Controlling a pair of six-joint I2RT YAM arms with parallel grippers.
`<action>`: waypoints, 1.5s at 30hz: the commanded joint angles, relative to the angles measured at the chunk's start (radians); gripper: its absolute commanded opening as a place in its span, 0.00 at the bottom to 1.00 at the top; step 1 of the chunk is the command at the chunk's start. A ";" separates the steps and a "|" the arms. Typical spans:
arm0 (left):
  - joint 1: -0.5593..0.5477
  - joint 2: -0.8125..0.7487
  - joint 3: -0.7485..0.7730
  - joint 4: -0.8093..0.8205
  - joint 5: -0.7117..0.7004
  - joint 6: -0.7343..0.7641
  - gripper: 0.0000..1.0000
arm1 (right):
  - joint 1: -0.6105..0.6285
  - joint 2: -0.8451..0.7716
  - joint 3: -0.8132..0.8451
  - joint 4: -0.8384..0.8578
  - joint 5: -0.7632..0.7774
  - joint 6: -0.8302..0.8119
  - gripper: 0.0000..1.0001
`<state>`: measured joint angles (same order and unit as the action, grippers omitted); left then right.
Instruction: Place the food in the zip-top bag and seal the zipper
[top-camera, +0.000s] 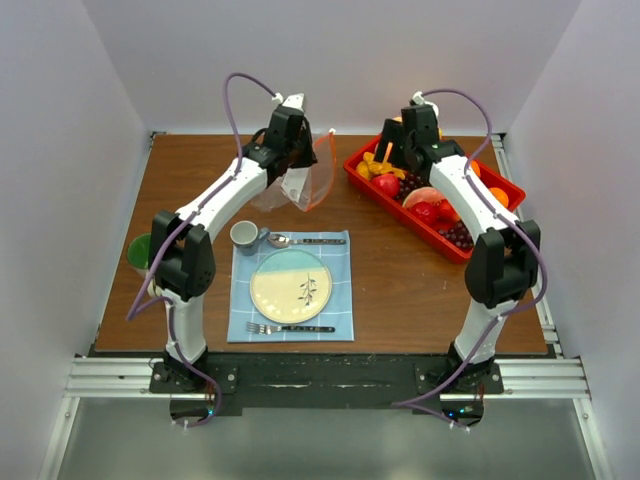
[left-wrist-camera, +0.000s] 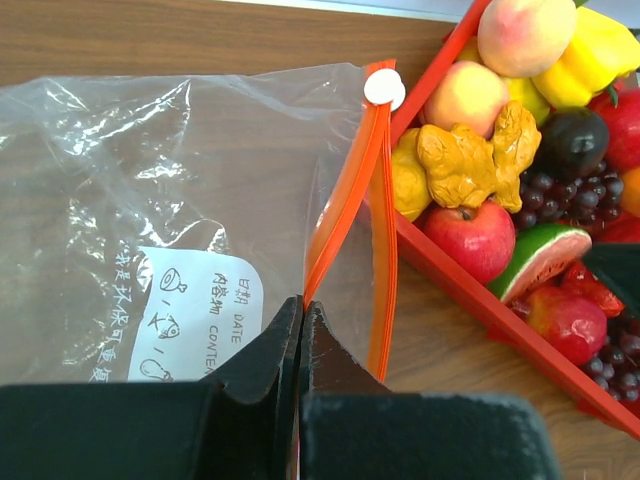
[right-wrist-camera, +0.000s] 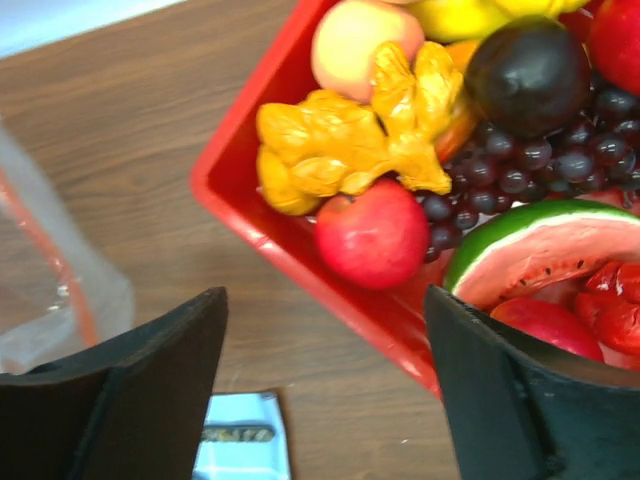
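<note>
Pinching the clear crinkly plastic bag (left-wrist-camera: 150, 180), the left gripper (left-wrist-camera: 300, 305) should steady it while the wide-open right gripper (right-wrist-camera: 322, 300) centres on the round red apple (right-wrist-camera: 372, 235).

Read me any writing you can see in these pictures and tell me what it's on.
"日期 DATE": white label on the zip-top bag.
"内容物 CONTE", rest hidden by the left tool: same label.
Chinese column along the label's edge: too blurred to read.
Nothing else legible.
</note>
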<state>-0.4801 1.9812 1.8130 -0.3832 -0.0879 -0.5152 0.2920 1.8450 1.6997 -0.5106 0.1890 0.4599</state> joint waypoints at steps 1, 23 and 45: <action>0.000 0.001 0.034 -0.019 0.043 -0.035 0.00 | -0.028 0.080 0.026 0.027 -0.061 -0.044 0.89; -0.018 -0.079 -0.070 0.035 0.076 -0.114 0.00 | -0.050 0.290 0.035 0.122 -0.069 0.029 0.77; -0.020 -0.113 -0.106 0.058 0.082 -0.137 0.00 | -0.050 0.156 0.083 0.009 -0.049 0.039 0.18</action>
<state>-0.4980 1.9274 1.7084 -0.3687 -0.0128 -0.6365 0.2420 2.1494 1.7596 -0.4717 0.1196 0.4900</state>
